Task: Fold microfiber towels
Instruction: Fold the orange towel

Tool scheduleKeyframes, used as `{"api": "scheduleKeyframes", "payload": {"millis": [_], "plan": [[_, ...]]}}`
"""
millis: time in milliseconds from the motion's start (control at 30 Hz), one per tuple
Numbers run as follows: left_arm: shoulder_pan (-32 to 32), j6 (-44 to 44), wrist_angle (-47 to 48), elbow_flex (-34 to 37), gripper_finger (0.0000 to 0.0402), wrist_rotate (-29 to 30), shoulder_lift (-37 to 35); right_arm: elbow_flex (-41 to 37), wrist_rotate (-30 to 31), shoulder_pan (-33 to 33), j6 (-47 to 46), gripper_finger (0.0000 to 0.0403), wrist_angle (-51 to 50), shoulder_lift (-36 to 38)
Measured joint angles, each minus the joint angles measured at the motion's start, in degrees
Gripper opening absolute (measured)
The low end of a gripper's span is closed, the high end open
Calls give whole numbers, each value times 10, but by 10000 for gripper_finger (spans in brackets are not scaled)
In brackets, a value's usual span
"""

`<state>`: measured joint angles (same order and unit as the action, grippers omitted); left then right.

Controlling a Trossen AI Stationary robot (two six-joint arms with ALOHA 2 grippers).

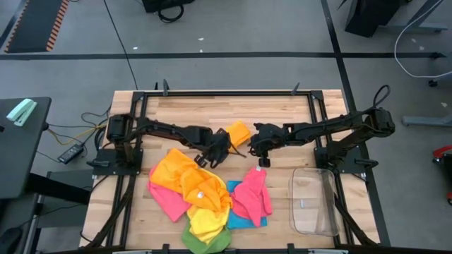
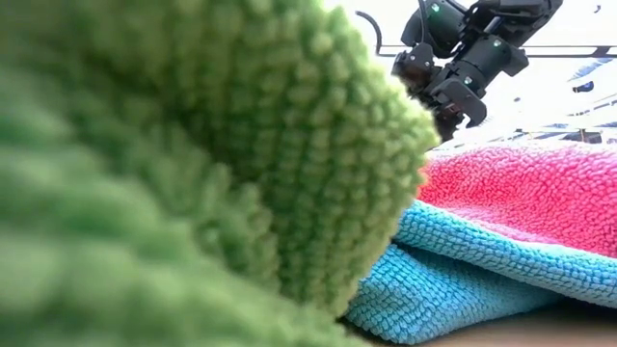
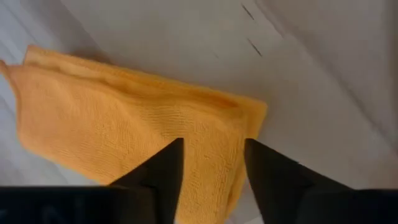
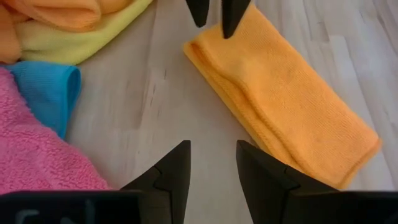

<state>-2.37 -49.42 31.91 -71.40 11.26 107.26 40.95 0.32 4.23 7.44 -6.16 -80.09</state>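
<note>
A folded orange towel (image 1: 239, 131) lies flat on the wooden table between my two grippers. My left gripper (image 1: 217, 154) is open and hovers over one end of it (image 3: 124, 124). Seen from the right wrist, its fingertips (image 4: 213, 15) stand just above that end. My right gripper (image 1: 262, 159) is open over bare table beside the towel's long edge (image 4: 292, 106), with nothing between its fingers (image 4: 212, 165). A loose pile of towels lies nearer the front: orange (image 1: 180, 176), pink (image 1: 253, 194), yellow (image 1: 208, 219), blue (image 1: 240, 215) and green (image 1: 205, 240).
A clear plastic bin (image 1: 314, 201) stands at the table's front right. In the low view the green towel (image 2: 193, 173) fills most of the picture, with blue (image 2: 463, 270) and pink (image 2: 521, 188) towels beside it. Bare wood lies along the far edge.
</note>
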Motion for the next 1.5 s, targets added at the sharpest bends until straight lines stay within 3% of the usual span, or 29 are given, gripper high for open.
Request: {"api": "scheduleKeyframes", "payload": {"millis": [200, 400, 567, 867, 1000, 1133, 1200, 1367, 1500], "plan": [[3, -15, 4, 5, 244, 17, 7, 0, 0, 0, 0, 137, 3, 0], [0, -8, 17, 6, 231, 32, 29, 0, 0, 0, -2, 137, 7, 0], [0, -13, 9, 6, 205, 83, 48, 0, 0, 0, 0, 137, 8, 0], [1, 9, 10, 4, 153, 97, 64, 0, 0, 0, -2, 137, 10, 0], [0, 56, 13, 5, 103, 81, 65, 0, 0, 0, 0, 137, 10, 0], [2, 103, 12, 1, 27, 56, 65, 0, 0, 0, 3, 137, 12, 0], [5, 117, 10, 1, 14, 51, 65, 0, 1, -3, -2, 137, 19, 0], [11, 143, 6, 1, 31, 45, 63, -21, 18, -26, -25, 137, 175, -33], [14, 168, 25, -9, 21, 0, 52, -64, 82, -37, -37, 137, 317, -78]]}}
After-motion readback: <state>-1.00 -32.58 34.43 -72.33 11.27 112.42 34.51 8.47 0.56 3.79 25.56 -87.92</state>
